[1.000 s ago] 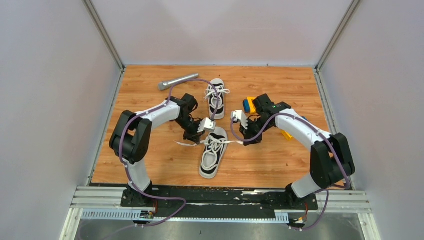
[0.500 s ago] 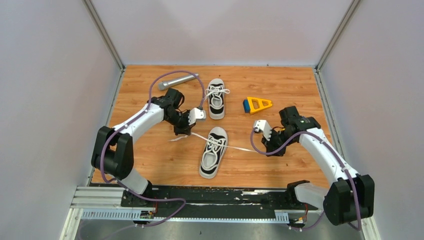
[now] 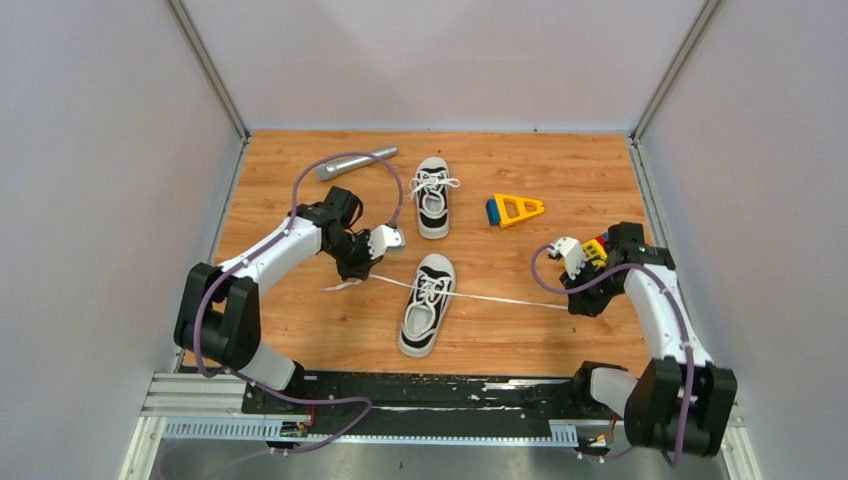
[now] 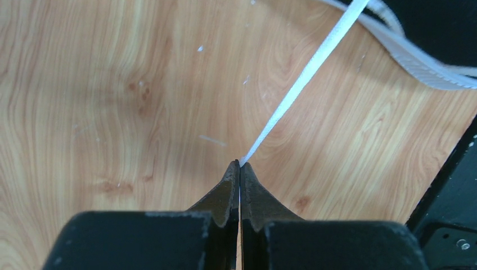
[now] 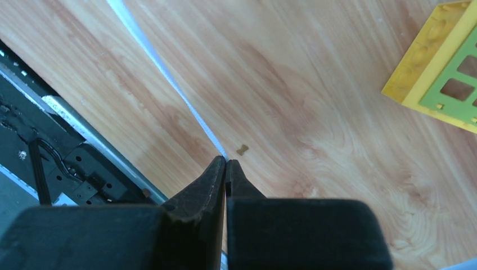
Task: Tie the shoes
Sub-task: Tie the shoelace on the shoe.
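Fingers (image 4: 225,194) pinching lace (image 4: 304,79) close-up, whole shoes (image 3: 427,305) seen overhead

wooden table (image 3: 500,325) | silver microphone (image 3: 355,163) lying far-left | yellow triangular toy (image 3: 517,209) far-right, well apart

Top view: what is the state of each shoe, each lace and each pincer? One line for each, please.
near shoe, on its sole, not tied, laces drawn out to both sides.
far shoe, on its sole, no pincer on it; tied or not, I cannot tell.
left lace, stretched straight.
right lace, stretched straight.
left pincer, shut on left lace.
right pincer, shut on right lace.
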`<act>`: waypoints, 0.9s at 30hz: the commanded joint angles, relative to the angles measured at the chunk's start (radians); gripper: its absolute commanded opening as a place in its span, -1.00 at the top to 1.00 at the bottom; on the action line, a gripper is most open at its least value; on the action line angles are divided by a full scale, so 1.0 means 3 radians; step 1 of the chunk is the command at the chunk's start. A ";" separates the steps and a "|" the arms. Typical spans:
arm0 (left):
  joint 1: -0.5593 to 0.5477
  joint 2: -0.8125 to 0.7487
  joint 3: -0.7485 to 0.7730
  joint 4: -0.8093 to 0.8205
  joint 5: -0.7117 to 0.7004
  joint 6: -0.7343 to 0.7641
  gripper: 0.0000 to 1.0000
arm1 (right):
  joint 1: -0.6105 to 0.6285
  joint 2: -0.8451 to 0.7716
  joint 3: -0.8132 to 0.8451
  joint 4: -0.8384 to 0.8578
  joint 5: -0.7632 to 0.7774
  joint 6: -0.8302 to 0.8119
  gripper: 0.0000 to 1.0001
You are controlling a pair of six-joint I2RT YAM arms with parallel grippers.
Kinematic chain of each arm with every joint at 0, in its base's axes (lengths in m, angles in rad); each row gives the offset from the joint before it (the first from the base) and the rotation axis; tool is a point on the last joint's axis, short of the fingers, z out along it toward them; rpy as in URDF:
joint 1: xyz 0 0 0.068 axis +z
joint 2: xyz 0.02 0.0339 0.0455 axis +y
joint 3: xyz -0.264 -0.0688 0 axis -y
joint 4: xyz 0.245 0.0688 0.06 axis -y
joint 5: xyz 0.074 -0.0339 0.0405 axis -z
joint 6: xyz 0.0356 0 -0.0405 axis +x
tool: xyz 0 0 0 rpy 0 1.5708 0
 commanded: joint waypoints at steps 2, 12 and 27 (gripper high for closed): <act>0.0233 -0.0208 0.0049 -0.0091 -0.0282 0.0146 1.00 | -0.0071 0.0605 0.0528 0.0506 0.0030 0.0237 1.00; 0.0405 -0.0451 -0.0085 -0.0083 -0.0384 0.0149 1.00 | -0.0229 0.0974 0.0811 0.0698 0.0315 0.0169 1.00; 0.0415 -0.0359 -0.0074 -0.0140 -0.0113 0.0113 1.00 | -0.0597 0.0572 0.0442 0.0227 -0.0230 -0.0176 0.96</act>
